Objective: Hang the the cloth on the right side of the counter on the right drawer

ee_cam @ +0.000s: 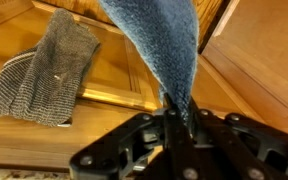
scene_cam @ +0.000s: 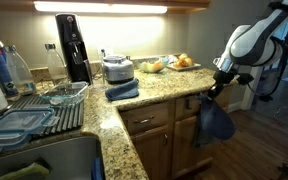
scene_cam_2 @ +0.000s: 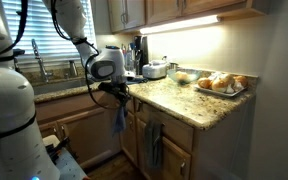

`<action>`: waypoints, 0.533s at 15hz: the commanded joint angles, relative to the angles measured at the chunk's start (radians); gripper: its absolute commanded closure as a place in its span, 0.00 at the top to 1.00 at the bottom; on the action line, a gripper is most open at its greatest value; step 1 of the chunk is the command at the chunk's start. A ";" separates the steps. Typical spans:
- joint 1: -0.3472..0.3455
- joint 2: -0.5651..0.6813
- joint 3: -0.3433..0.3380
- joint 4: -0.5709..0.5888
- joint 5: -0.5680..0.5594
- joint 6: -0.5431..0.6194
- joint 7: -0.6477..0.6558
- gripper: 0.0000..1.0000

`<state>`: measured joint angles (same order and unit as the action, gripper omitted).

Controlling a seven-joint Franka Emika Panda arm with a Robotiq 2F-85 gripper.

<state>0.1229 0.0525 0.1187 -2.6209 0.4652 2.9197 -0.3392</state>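
Observation:
My gripper [scene_cam: 214, 92] is shut on the slate-blue cloth [scene_cam: 215, 122], which hangs from the jaws in front of the cabinets, off the end of the granite counter [scene_cam: 162, 90]. The right drawer [scene_cam: 191, 103] is just beside the gripper, under the counter edge. In an exterior view the gripper [scene_cam_2: 117, 96] holds the cloth [scene_cam_2: 118, 121] in the air beside the counter [scene_cam_2: 179, 103]. In the wrist view the cloth [ee_cam: 160, 40] runs up from the jaws [ee_cam: 180, 118] against wooden cabinet fronts.
A darker navy folded cloth [scene_cam: 122, 90] lies on the counter. A grey-teal towel [scene_cam_2: 154, 146] hangs on a cabinet front and shows in the wrist view [ee_cam: 48, 70]. A plate of food [scene_cam_2: 222, 84], a cooker [scene_cam: 117, 69] and a dish rack [scene_cam: 44, 108] stand on the counter.

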 commanded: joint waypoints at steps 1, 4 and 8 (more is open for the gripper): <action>0.001 0.017 0.001 0.001 0.004 0.024 0.004 0.05; -0.005 0.072 0.035 0.026 0.123 0.036 -0.080 0.05; -0.030 0.148 0.089 0.067 0.275 0.063 -0.203 0.05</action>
<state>0.1197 0.1458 0.1669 -2.5866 0.6417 2.9410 -0.4472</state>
